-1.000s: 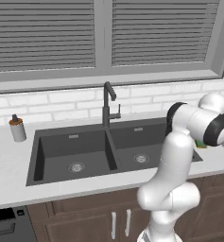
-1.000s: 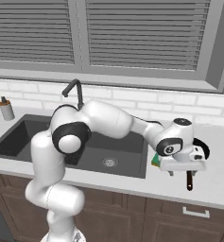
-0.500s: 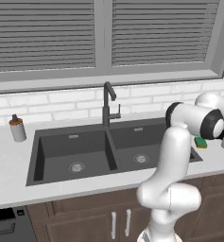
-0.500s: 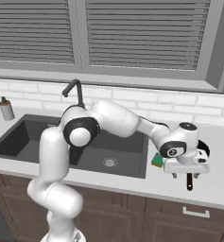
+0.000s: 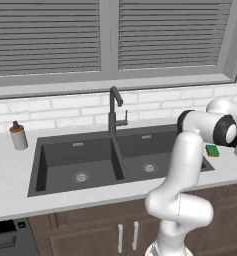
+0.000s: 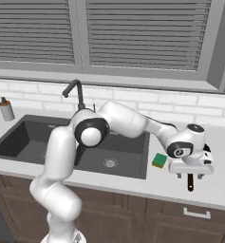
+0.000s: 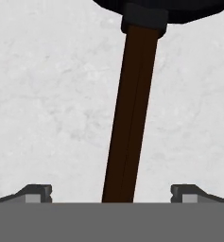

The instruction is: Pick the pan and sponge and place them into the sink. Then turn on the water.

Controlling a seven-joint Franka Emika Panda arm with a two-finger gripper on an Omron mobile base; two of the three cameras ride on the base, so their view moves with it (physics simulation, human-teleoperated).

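Your gripper [image 7: 111, 191] sits low over the light surface [image 7: 47, 118] to the right of the sink [image 6: 33, 137], with its fingers [image 7: 35, 193] spread wide apart and clamped on nothing. In the hand view the pan's handle [image 7: 130, 113] runs straight up between the two fingertips, touching neither, and meets the black pan [image 7: 160, 9] at the top edge. From the right base view you can see the hand [image 6: 192, 167] hanging over the pan, with the dark end of the handle poking out below it toward the near edge of the surface.

The sponge [image 6: 159, 160] lies on the surface just right of the sink's right basin and just left of your hand, green face up; the left base view shows it [image 5: 212, 150] beside the arm's elbow. Both basins of the sink hold only their round drains [image 5: 81, 176]. The dark gooseneck faucet [image 5: 113, 107] stands behind the divider between the basins. A small soap bottle [image 5: 18, 136] stands on the surface just to the left of the sink.
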